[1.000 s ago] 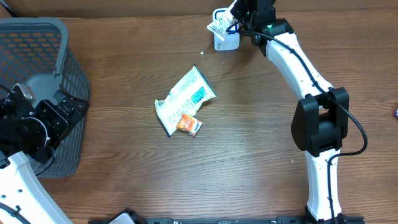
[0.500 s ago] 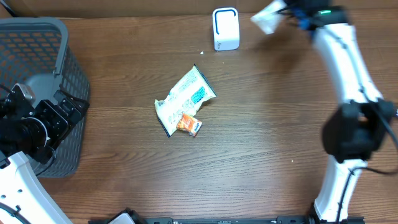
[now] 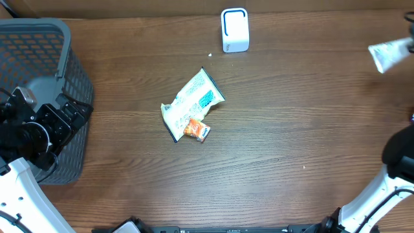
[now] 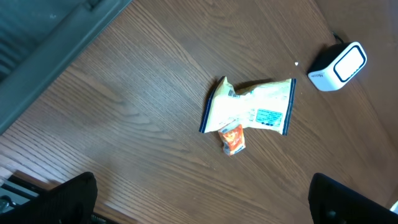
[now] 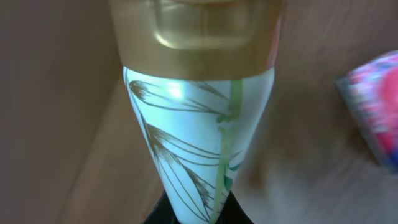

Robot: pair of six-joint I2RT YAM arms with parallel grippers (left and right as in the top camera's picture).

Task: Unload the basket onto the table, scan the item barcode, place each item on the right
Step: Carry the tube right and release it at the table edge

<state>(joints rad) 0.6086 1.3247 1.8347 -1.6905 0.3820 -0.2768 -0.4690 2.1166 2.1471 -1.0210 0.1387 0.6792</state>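
The item is a pale tube (image 5: 199,124) with a gold cap and a leaf print. My right gripper (image 5: 196,213) is shut on its flat end, black fingers pinching both sides. In the overhead view the tube (image 3: 390,54) hangs at the far right edge of the table, well to the right of the white scanner (image 3: 234,30). No barcode shows on the tube. My left gripper (image 4: 205,208) is open over bare wood, near the basket, with nothing between its fingers (image 4: 69,198).
A white snack pouch (image 3: 193,102) and a small orange packet (image 3: 196,129) lie mid-table. A grey mesh basket (image 3: 45,39) fills the left side. A blurred pink object (image 5: 373,106) shows beside the tube. The right arm's base (image 3: 401,155) stands at the bottom edge.
The right arm has swung the tube away from in front of the scanner, far to the right edge of the table. The left arm has not moved.
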